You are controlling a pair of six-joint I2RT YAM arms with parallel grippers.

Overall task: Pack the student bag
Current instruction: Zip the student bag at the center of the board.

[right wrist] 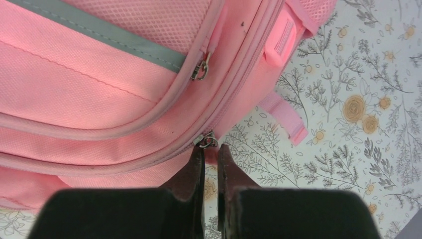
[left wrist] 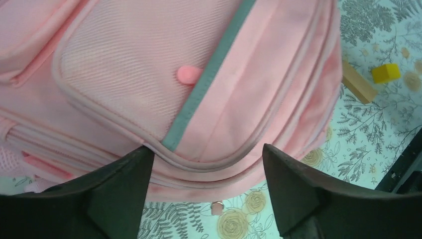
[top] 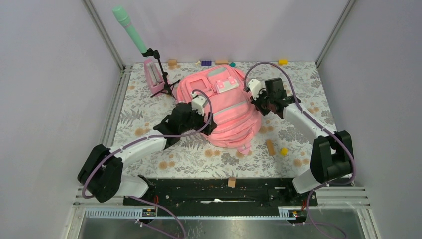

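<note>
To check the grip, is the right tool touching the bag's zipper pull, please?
Touching: right wrist view shows the right tool closed on the zipper pull, no gap.

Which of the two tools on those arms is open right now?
The left tool: its jaws stand wide apart over the edge of the student bag. The right tool is shut, right beside a zipper pull.
</note>
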